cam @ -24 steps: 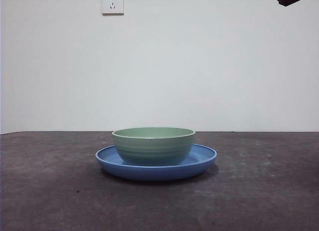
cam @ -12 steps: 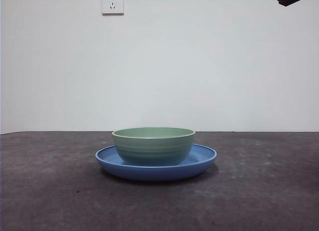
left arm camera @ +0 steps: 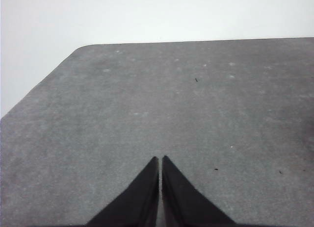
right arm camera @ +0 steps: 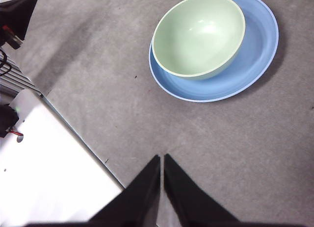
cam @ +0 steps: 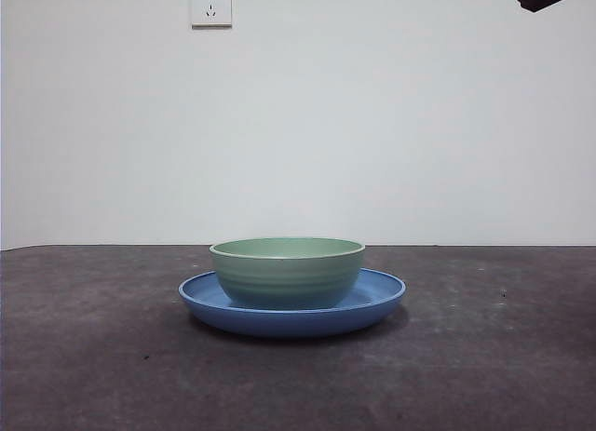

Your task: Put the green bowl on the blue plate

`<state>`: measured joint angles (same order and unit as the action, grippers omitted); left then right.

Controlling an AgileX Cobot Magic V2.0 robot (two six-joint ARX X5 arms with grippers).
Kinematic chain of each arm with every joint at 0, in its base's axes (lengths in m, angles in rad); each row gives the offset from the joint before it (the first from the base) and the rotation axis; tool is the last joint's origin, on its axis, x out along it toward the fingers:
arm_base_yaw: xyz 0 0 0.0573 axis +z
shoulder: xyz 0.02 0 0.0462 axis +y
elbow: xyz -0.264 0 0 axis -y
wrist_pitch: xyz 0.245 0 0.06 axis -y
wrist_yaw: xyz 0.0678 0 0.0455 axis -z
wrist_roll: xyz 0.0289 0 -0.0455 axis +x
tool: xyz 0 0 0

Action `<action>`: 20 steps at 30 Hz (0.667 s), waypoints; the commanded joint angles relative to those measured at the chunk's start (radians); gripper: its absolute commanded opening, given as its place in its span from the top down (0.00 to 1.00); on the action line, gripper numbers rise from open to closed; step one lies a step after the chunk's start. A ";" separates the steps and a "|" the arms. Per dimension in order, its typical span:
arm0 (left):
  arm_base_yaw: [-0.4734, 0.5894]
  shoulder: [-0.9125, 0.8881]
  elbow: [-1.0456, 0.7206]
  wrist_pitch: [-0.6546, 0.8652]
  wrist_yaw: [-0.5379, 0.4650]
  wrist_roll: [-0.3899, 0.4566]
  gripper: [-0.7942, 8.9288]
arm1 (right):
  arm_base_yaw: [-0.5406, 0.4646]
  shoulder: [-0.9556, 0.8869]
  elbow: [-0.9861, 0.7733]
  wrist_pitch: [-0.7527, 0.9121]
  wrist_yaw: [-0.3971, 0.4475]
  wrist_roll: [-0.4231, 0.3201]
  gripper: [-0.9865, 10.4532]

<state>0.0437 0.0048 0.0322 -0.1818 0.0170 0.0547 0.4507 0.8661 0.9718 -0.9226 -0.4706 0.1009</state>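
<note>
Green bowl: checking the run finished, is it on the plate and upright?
Yes: the green bowl sits upright inside the blue plate, rim level, empty in the right wrist view; neither gripper touches it.

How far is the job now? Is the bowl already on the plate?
It looks done: the green bowl sits upright on the blue plate, off-centre in the right wrist view. Nothing is in hand: the right gripper is shut and empty, away from the dishes, and the left gripper is shut over bare table. Nothing seems left.
</note>
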 commanded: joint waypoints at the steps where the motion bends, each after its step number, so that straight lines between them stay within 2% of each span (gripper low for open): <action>1: 0.003 -0.002 -0.021 -0.006 -0.002 0.005 0.91 | 0.006 0.007 0.018 0.009 -0.001 -0.011 0.91; 14: 0.003 -0.002 -0.021 -0.006 -0.002 0.005 0.91 | 0.006 0.007 0.018 0.009 0.000 -0.011 0.91; 20: 0.003 -0.002 -0.021 -0.006 -0.002 0.005 0.91 | -0.076 -0.059 0.009 0.051 0.023 -0.124 0.91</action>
<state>0.0437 0.0048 0.0322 -0.1818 0.0170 0.0547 0.3832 0.8177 0.9714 -0.8925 -0.4519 0.0296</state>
